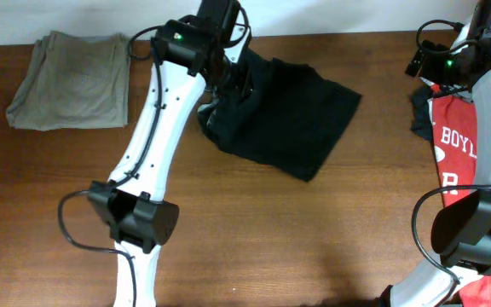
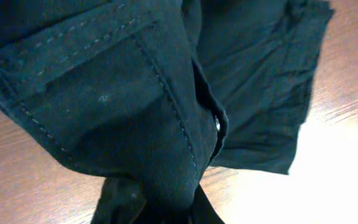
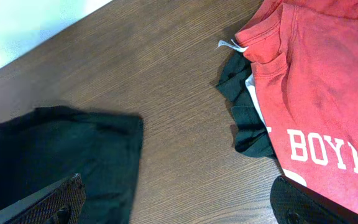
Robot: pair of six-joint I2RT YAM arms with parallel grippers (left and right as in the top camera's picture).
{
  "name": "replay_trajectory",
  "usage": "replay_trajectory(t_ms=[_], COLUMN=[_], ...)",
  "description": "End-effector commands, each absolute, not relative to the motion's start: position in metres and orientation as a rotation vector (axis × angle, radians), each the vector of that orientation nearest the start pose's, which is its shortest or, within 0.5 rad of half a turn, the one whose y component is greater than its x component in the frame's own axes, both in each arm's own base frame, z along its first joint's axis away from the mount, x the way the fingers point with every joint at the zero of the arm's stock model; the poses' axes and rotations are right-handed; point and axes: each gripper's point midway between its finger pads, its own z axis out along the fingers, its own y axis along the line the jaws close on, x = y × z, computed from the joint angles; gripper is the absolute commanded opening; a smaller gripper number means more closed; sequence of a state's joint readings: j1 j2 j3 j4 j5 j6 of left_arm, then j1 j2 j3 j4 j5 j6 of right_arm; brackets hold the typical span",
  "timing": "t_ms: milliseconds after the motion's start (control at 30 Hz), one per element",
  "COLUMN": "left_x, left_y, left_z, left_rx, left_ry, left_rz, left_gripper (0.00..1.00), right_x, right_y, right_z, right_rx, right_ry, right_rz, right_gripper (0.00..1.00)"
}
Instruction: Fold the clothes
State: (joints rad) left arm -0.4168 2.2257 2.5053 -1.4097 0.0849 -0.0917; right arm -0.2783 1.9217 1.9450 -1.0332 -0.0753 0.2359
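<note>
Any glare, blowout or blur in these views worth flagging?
Left wrist: black shorts fill the frame, stitching sharp, but glare washes out the table at lower right. Right wrist: top-left corner blown out white, red T-shirt lettering crisp. Overhead: evenly lit, no strong glare.

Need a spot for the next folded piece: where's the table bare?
The table is barest front centre, below the black shorts, between left arm and right arm. A narrower strip separates shorts and red T-shirt. Crowded: far left, khaki trousers beside the left arm.
</note>
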Motion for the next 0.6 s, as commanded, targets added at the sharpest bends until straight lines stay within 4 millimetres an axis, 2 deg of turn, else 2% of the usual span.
replay_trajectory(t_ms=[0, 67, 100, 333, 467, 567], left_x=[0.460, 0.459, 0.456, 0.425, 0.425, 0.420], left_y=[-0.227, -0.223, -0.211, -0.143, -0.134, -0.132], left_z=[0.196, 0.194, 0.193, 0.185, 0.195, 0.220], left_rx=[0.484, 0.444, 0.368, 0.145, 0.093, 0.083], left_ry=[2.739, 2.760, 2.792, 2.968, 2.946, 2.892], left_rz=[-0.246, -0.229, -0.179, 0.179, 0.185, 0.153], left_gripper=[0.00, 0.00, 0.00, 0.00, 0.00, 0.00], right_x=[0.469, 0.469, 0.469, 0.469, 0.469, 0.469], right_y=[-0.124, -0.124, -0.124, -0.124, -0.124, -0.124], right_z=[0.225, 0.225, 0.225, 0.225, 0.225, 0.225], right_rx=[0.642, 0.642, 0.642, 0.642, 0.642, 0.642], right_ry=[2.484, 2.484, 2.484, 2.484, 2.484, 2.484], right_rz=[0.071, 0.071, 0.071, 0.071, 0.071, 0.071], right_gripper=[0.99, 0.99, 0.99, 0.99, 0.99, 0.99])
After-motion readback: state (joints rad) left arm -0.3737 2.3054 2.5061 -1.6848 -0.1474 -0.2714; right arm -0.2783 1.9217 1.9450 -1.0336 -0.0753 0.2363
